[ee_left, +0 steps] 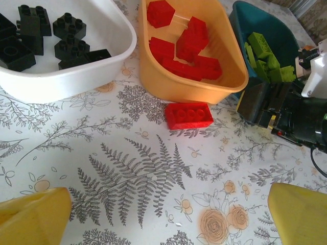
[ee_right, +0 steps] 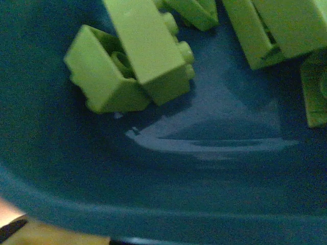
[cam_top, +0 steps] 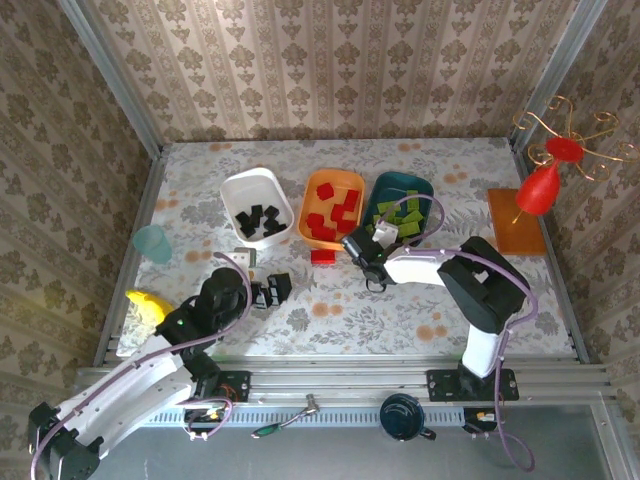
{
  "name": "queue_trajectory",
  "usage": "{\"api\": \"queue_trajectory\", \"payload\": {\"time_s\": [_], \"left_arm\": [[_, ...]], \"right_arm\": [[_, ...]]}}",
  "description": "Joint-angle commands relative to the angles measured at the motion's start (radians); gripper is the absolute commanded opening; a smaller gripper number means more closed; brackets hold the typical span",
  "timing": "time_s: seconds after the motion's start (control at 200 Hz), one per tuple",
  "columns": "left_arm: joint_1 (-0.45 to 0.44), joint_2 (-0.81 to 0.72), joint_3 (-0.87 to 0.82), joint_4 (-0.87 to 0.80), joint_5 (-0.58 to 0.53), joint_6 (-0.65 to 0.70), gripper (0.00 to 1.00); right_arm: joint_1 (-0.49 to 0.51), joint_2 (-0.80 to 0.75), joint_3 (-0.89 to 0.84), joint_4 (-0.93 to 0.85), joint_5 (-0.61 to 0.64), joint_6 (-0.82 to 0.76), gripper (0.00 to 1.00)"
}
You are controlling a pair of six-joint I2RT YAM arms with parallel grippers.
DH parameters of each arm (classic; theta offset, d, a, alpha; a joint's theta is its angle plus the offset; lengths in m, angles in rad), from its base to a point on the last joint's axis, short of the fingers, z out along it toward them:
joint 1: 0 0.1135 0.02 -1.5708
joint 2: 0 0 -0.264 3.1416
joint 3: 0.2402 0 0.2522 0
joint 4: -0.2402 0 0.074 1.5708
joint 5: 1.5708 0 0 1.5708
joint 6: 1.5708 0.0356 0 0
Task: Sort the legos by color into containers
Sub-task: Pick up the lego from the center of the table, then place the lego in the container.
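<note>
Wide open and empty, my left gripper [cam_top: 268,291] hovers over the flowered table [cam_top: 400,320], its yellow fingers [ee_left: 36,218] spread to either side of bare cloth. My right gripper [cam_top: 358,246] sits at the near left corner of the dark teal tub [cam_top: 410,180]. Whether its jaws are apart or closed, and whether they grip anything, I cannot tell.

Three tubs stand in a row across the table. Seen from above, the white tub [ee_left: 66,81] is at 12 o'clock from my left gripper, the orange tub [ee_left: 173,87] at 1 o'clock and the teal one at 2 o'clock. The orange and teal tubs stand just beside each other.

One red brick [ee_left: 189,115] lies flat on the table, hollow underside up, at the orange tub's 6 o'clock, just beside its near wall. More red bricks [ee_left: 191,38] are piled inside the orange tub. Lime-green bricks [ee_right: 138,51] lie tumbled in the teal tub, one on its side with its hollow underside showing. The small black bricks [ee_left: 71,30] are gathered in the white tub.
</note>
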Motion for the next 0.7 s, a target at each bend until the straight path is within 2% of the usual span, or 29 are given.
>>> {"api": "queue_trajectory", "payload": {"time_s": [0.0,0.165,0.31,0.415,0.545,0.695], "left_arm": [[0.008,-0.010,0.001,-0.037,0.016,0.019,1.00],[0.008,-0.039,0.026,-0.097,-0.001,0.031,1.00],[0.008,-0.079,0.048,-0.176,-0.050,0.049,1.00],[0.008,-0.096,0.067,-0.238,-0.090,0.054,1.00],[0.009,-0.117,0.079,-0.302,-0.142,0.034,1.00],[0.009,-0.159,0.081,-0.339,-0.146,0.007,1.00]], "right_arm": [[-0.005,0.023,0.018,-0.028,0.028,0.019,0.45],[0.016,-0.075,-0.051,0.018,-0.021,-0.097,0.29],[0.072,-0.259,-0.112,0.066,-0.121,-0.255,0.26],[0.116,-0.352,-0.086,0.132,-0.272,-0.408,0.27],[0.118,-0.214,0.143,0.106,-0.517,-0.542,0.29],[0.120,0.090,0.512,0.014,-0.648,-0.620,0.29]]}}
